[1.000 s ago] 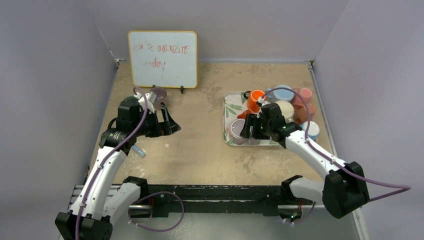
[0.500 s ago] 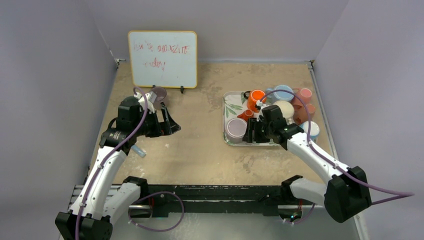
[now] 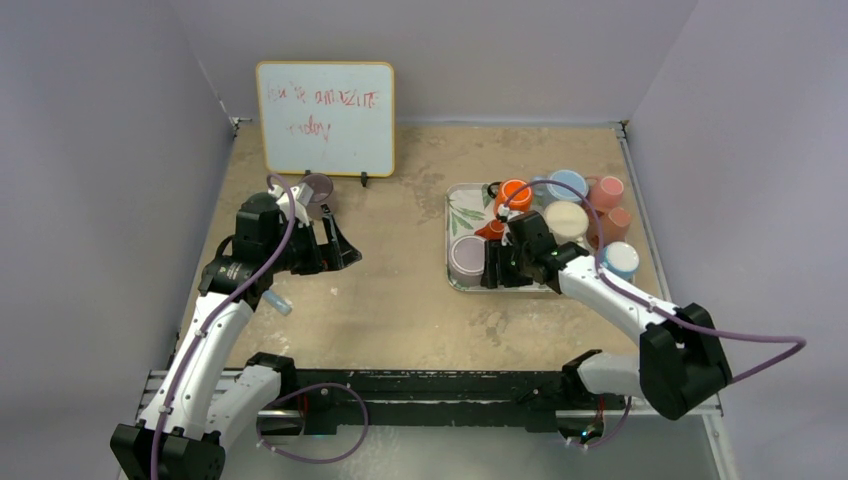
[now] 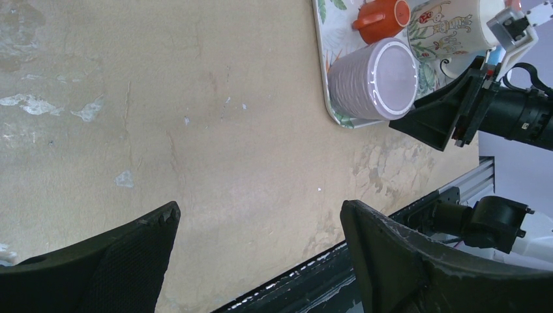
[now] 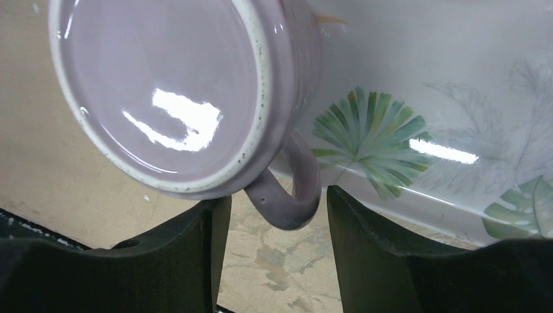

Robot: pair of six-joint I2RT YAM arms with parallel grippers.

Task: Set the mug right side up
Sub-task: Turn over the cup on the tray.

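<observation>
**Right fingers.** I am seeing the right gripper [image 5: 277, 202] straddling the handle [image 5: 297, 195] of the lavender mug [image 5: 163, 91]. One finger is standing on each side of the loop, close in. I cannot tell whether they are actually pinching it.

**Mug position.** It is sitting upside down, glazed base up, at the near-left corner of the leaf-printed tray [image 5: 424, 78]. The handle appears to be reaching out over the tray's rim.

**Handling, my judgement.**
- It looks like glazed ceramic: rigid, fairly heavy, slick and liable to chip.
- The handle is the sensible hold, but the load is hanging off-centre there, so I am expecting the body to swing or slip during the turn.
- The orange mug [image 3: 513, 195] and other cups are crowding the tray just behind it.

**Left fingers.** The left gripper [image 4: 257, 261] is hanging spread wide and empty over the table [image 4: 195, 130], well apart from the tray.

**Writing.**
- The whiteboard [image 3: 325, 118] is carrying red handwriting too faint for me to read.
- The mug's base is showing no brand or label.
</observation>
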